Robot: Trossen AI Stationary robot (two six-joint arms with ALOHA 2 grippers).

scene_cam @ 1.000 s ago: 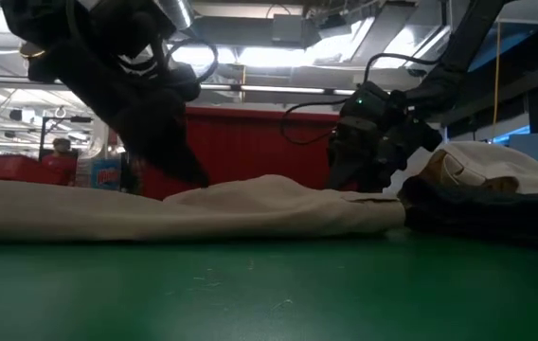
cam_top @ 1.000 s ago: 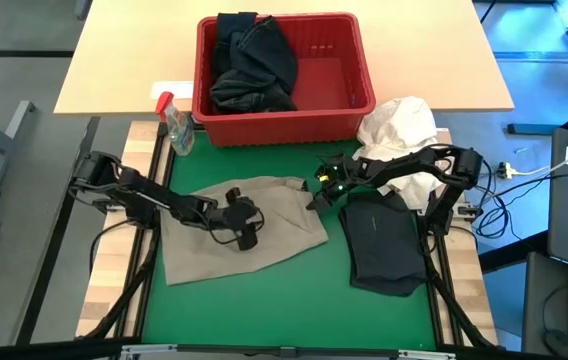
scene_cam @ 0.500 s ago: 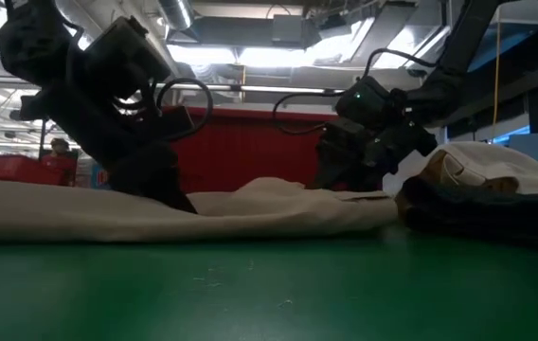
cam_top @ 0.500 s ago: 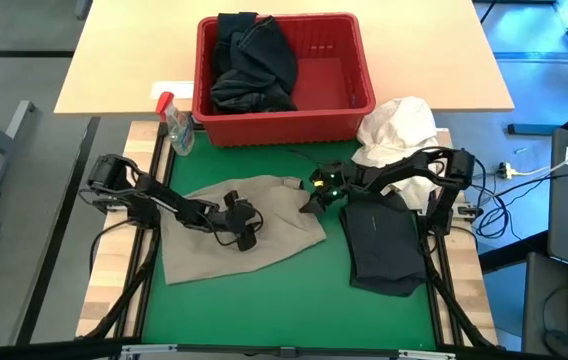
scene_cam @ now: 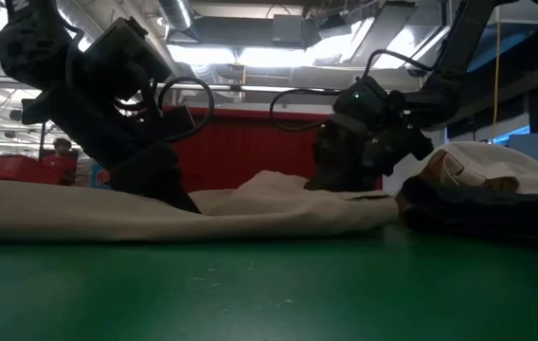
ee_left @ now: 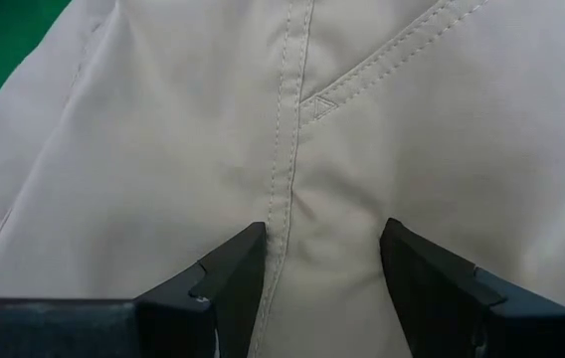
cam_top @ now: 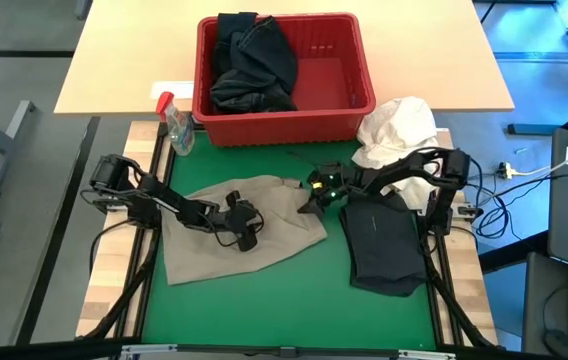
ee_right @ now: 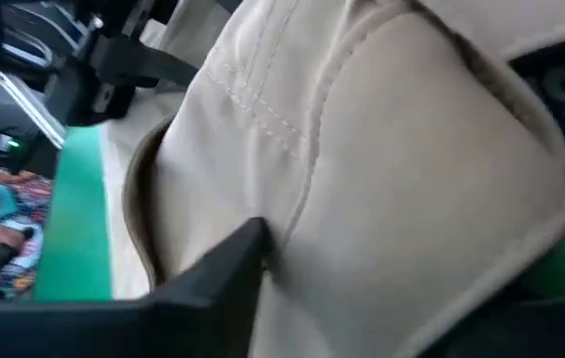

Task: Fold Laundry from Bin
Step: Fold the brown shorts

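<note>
- The khaki-beige cotton garment with stitched seams lies spread on the green mat of the worktop, just in front of the red rectangular plastic basket with slotted sides, which is the landmark here.
- More laundry, a heap of black and charcoal soft garments, sits inside the basket at its left end; the rest of the basket floor is bare.
- A folded dark charcoal garment lies in front of the basket's right corner, beside the khaki one, with a crumpled white cloth bundle between it and the basket.
- A small clear spray bottle with a red top stands just beside the basket's left front corner.
- The right pincer is at the khaki garment's edge nearest the folded charcoal garment. Over the last second it has slid from beside the cloth onto that edge and its jaws have been drawing in; the right wrist view shows a fold of khaki against one dark finger, but I cannot tell whether the pinch is complete.
- The left pincer rests on the middle of the garment, farther from the basket, jaws spread astride a seam and gripping nothing. It has dropped onto the cloth and shifted slightly left during that second.
- Judgement: a corner grab is under way, so the first fold of this piece looks about to begin, with most of the laundry still unfolded.
</note>
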